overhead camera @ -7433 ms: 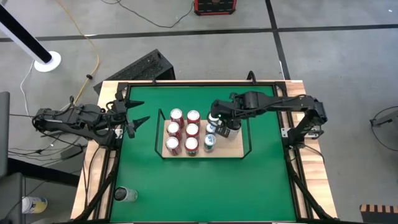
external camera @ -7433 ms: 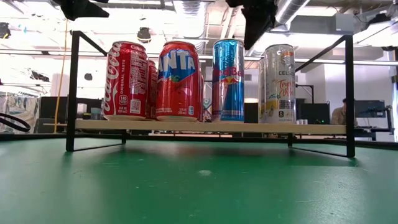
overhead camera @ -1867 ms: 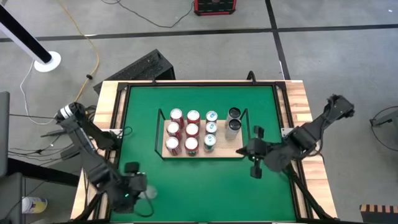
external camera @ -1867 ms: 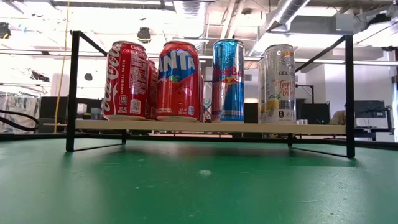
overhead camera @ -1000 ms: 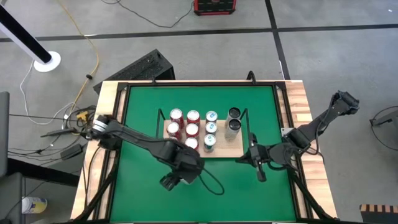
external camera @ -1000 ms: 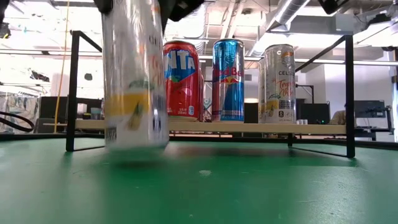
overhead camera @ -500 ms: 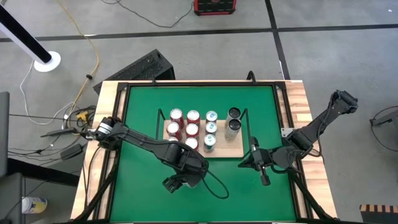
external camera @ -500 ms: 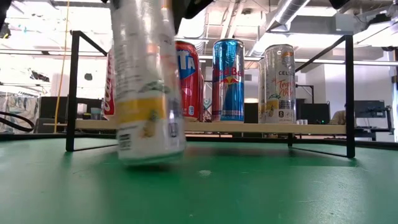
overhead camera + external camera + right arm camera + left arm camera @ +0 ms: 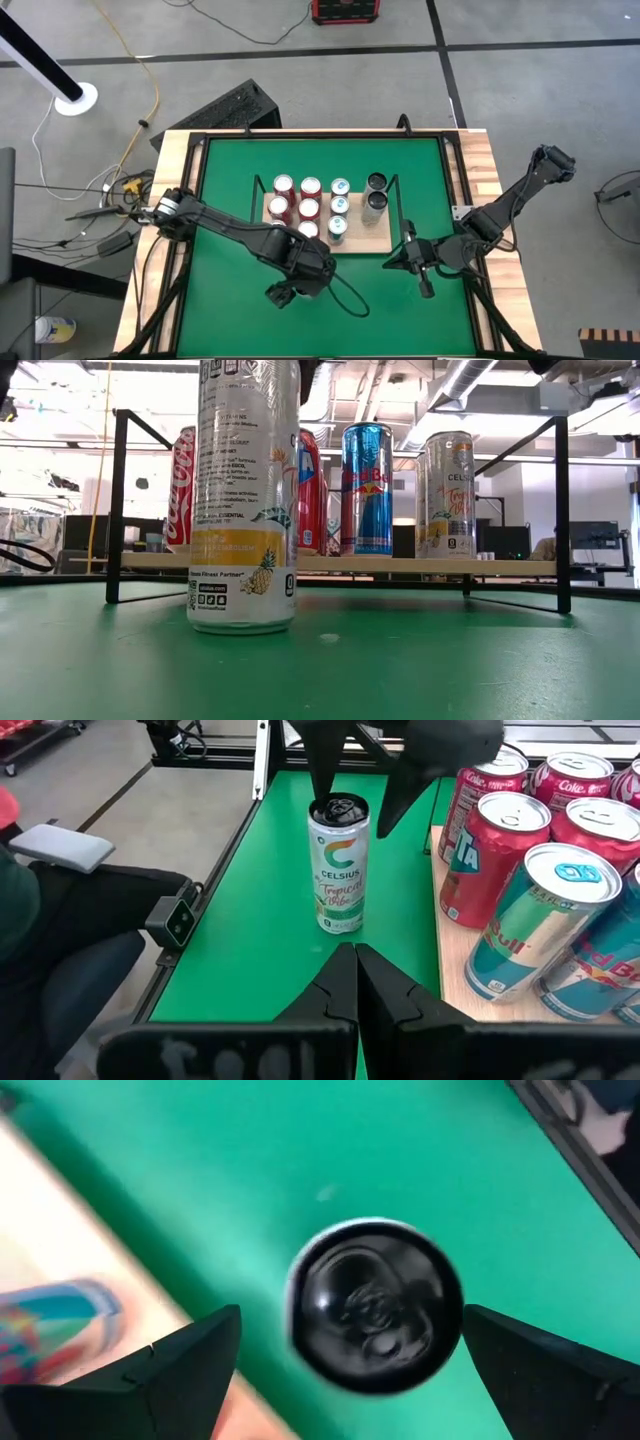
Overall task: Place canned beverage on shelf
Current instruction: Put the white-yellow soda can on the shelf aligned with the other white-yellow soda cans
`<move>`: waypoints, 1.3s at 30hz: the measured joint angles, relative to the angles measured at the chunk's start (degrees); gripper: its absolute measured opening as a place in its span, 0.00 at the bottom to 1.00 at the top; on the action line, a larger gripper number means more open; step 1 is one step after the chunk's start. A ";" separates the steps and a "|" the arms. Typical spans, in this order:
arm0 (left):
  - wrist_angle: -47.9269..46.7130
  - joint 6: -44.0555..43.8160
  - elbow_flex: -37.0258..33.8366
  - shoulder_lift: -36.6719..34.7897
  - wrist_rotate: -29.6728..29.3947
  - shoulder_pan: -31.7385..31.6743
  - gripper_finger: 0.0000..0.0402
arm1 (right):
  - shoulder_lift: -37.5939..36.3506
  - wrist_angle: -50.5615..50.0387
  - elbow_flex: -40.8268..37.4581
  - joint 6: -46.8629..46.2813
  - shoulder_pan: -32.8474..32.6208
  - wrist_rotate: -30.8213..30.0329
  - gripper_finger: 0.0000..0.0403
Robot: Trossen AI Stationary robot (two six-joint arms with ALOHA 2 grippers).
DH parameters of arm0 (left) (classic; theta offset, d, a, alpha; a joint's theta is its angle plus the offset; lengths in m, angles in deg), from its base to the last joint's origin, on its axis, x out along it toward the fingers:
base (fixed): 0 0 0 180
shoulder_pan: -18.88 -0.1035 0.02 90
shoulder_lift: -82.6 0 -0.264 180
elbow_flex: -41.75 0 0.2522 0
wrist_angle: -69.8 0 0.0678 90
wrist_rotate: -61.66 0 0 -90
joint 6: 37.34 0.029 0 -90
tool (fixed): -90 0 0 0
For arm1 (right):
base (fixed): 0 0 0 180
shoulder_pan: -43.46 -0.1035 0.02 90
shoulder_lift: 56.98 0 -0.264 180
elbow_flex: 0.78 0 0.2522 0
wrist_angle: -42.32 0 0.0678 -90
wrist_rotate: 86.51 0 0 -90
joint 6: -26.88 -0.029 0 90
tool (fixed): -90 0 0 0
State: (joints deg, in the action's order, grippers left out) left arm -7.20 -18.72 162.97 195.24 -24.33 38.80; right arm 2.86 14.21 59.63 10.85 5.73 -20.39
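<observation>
On the green table (image 9: 225, 190), just in front of the shelf (image 9: 372, 243), the left gripper (image 9: 293, 290) hangs over a white Celsius can (image 9: 339, 866) standing upright on the mat, its fingers (image 9: 175, 1370) spread wide to either side and clear of it. The shelf holds red cans (image 9: 296, 208), blue cans (image 9: 338, 210) and two dark-topped cans (image 9: 375, 192). Right of it the right gripper (image 9: 408, 262) sits clenched, holding nothing
</observation>
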 joint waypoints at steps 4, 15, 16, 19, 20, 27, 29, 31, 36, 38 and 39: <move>-2.91 -2.23 3.79 0.00 -1.52 0.00 0.90 | 0.00 0.20 0.00 -0.02 0.00 0.00 0.05; -13.08 -34.15 9.08 -1.02 -2.62 0.17 0.90 | 0.02 -0.28 0.04 0.07 0.00 0.00 0.05; -12.78 -38.92 9.08 -1.07 -2.95 0.35 0.90 | 0.02 -0.36 0.04 0.08 0.00 0.00 0.05; -11.00 -53.84 9.08 -1.07 -4.91 0.86 0.90 | 0.02 -1.10 0.04 0.42 0.00 0.03 0.05; -10.55 -58.38 9.08 -1.07 -6.12 1.22 0.90 | 0.02 -1.40 0.04 0.92 0.00 0.14 0.05; -3.47 -79.66 9.08 -1.07 -11.56 4.04 0.91 | 0.04 -3.28 0.07 1.66 -0.02 4.07 0.05; -2.87 -84.08 9.07 -1.07 -13.19 4.95 0.91 | 0.04 -4.20 0.07 1.66 -0.10 4.35 0.05; -3.55 -87.76 8.42 -1.07 -14.67 5.47 0.91 | 0.04 -4.54 0.07 1.66 -0.13 4.48 0.05; -7.25 -93.38 7.50 -0.41 -18.35 6.41 0.91 | 0.04 -5.80 0.07 1.49 -0.14 6.27 0.05; -6.60 -94.77 7.49 0.02 -19.30 6.84 0.91 | 0.05 -6.08 0.07 1.49 -0.15 8.11 0.05; -6.28 -95.16 7.42 0.15 -19.36 7.06 0.91 | 0.04 -6.06 0.07 1.18 -0.15 8.86 0.05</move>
State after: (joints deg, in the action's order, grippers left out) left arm -13.48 -113.88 170.39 195.39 -43.69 45.86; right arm 2.90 8.15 59.70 12.03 5.57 -11.53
